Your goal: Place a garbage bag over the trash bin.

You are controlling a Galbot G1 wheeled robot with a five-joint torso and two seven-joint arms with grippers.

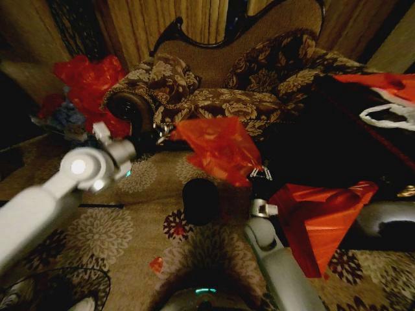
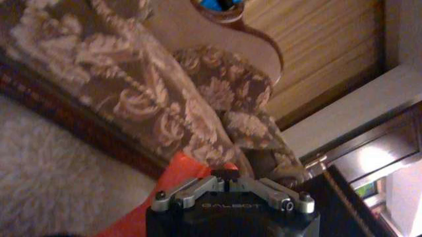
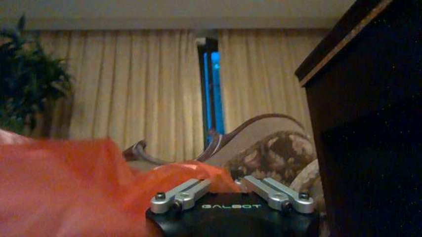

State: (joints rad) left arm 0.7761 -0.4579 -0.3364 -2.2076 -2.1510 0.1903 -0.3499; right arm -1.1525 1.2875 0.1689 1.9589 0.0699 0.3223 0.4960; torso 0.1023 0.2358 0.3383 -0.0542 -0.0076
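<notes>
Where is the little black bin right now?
In the head view, the bin stands on the flowery carpet at the middle, just below the red bag held between both grippers.

We see the garbage bag point(image 1: 220, 148) as thin, glossy red plastic film, wrinkled all over. The trash bin point(image 1: 200, 201) looks matt black and smooth. The sofa point(image 1: 259, 84) wears woven floral cloth framed in polished dark wood. The carpet point(image 1: 130, 227) is a soft, patterned pile. The left gripper point(image 2: 228, 183) shows brushed metal fingers point(image 2: 188, 192) on black plastic.

Floral brocade sofa point(image 1: 259, 78) on flowered carpet point(image 1: 130, 227), beige curtains point(image 3: 132, 89) behind, dim light.
</notes>
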